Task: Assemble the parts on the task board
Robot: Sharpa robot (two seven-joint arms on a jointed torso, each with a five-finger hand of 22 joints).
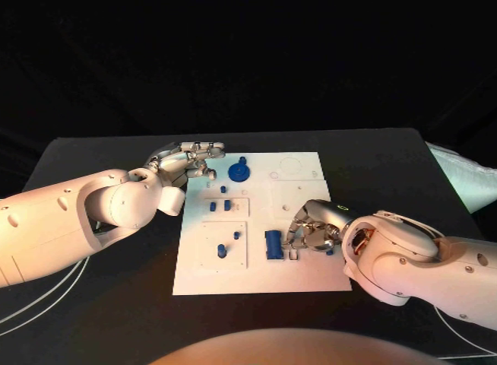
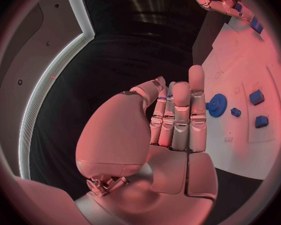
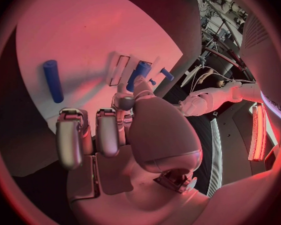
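Right hand (image 1: pixel 305 232) fingers curled empty — left hand (image 1: pixel 191 160) fingers straight together, by task board (image 1: pixel 303 274).

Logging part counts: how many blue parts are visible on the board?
8: gear, three small pieces near it, two in the lower-left panel, a cylinder beside the right hand, and a piece under that hand, which may hide more.

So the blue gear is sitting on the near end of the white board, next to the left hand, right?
Not quite. The blue gear lies at the far end of the white board, as the head view shows. It is indeed next to the left hand.
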